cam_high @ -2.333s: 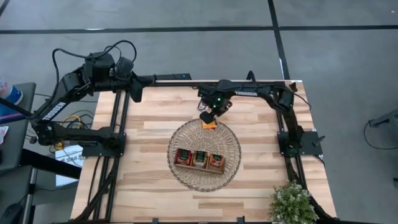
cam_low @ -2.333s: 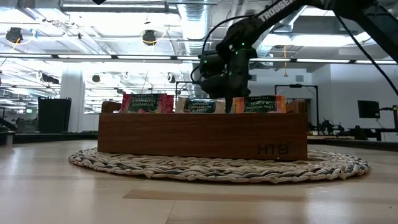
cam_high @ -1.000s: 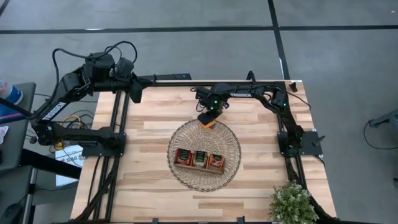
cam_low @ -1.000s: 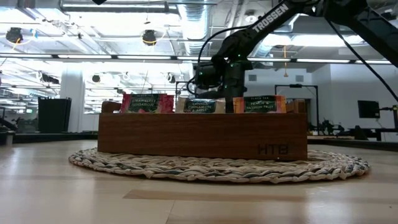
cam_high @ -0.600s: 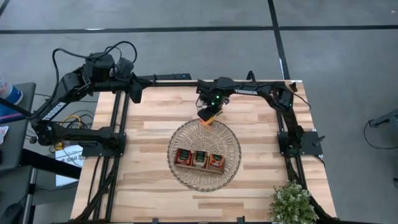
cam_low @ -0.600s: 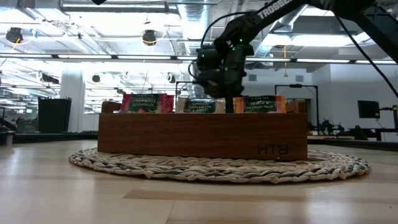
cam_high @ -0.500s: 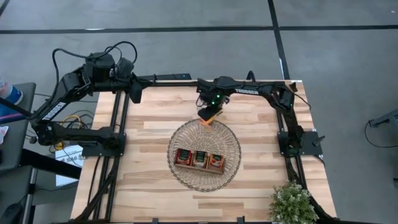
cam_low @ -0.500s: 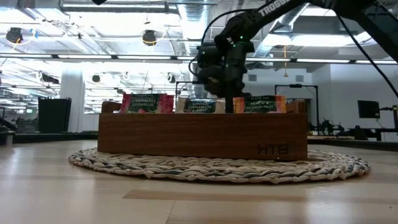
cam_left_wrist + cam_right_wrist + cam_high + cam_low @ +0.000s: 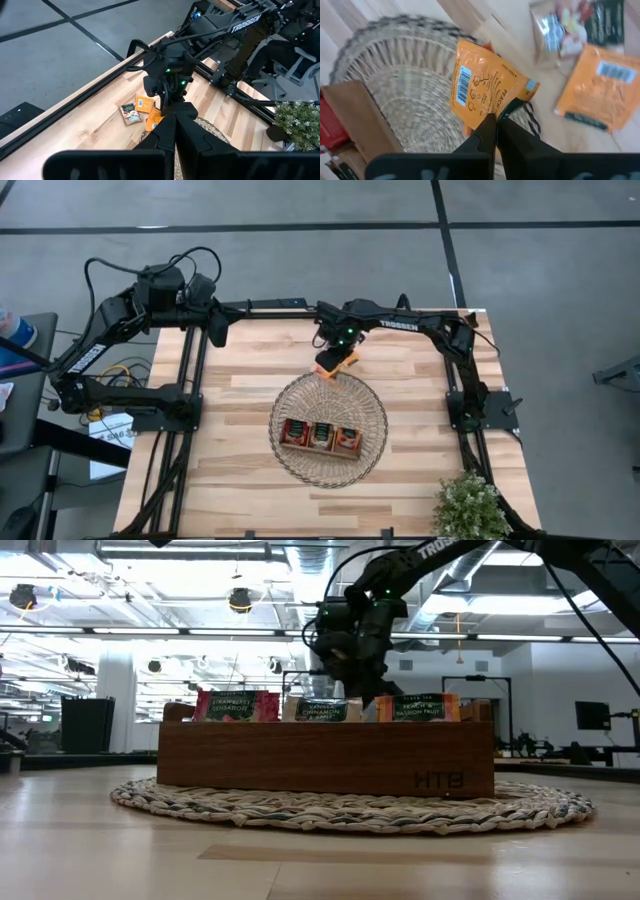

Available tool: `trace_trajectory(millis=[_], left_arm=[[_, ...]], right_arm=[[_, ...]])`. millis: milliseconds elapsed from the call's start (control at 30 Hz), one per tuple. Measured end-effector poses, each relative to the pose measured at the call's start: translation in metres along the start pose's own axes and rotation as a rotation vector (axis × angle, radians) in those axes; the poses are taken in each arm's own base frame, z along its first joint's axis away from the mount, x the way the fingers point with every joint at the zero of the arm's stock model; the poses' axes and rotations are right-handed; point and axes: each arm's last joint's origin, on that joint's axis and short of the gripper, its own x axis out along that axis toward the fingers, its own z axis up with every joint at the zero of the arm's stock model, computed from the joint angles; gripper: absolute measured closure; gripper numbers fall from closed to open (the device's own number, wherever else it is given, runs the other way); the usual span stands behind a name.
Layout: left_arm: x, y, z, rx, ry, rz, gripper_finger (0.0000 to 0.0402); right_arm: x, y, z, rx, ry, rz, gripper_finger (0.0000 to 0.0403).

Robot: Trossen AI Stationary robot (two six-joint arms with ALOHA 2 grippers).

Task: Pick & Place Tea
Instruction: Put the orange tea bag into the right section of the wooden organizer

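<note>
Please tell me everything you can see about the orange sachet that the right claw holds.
The sachet is a small flat orange packet, foil-like, with a blue barcode patch and dark print. The right claw is shut on its lower edge and holds it tilted in the air, above the basket's far rim. Only the claw touches it. Two more sachets lie on the table beyond.

Dark arms (image 9: pixel 400 326), apparently "TROSSEN" lettering
</note>
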Motion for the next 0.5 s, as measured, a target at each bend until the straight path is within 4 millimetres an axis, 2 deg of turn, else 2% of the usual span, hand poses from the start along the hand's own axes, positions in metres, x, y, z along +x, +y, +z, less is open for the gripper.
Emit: trace_trajectory(millis=[500], left_arm=[[0.0, 0.0, 0.0, -0.001, 0.0, 0.0, 0.0401]], right_arm=[[-0.0001, 0.0021, 0.0024, -0.05, -0.016, 0.052, 0.0391]])
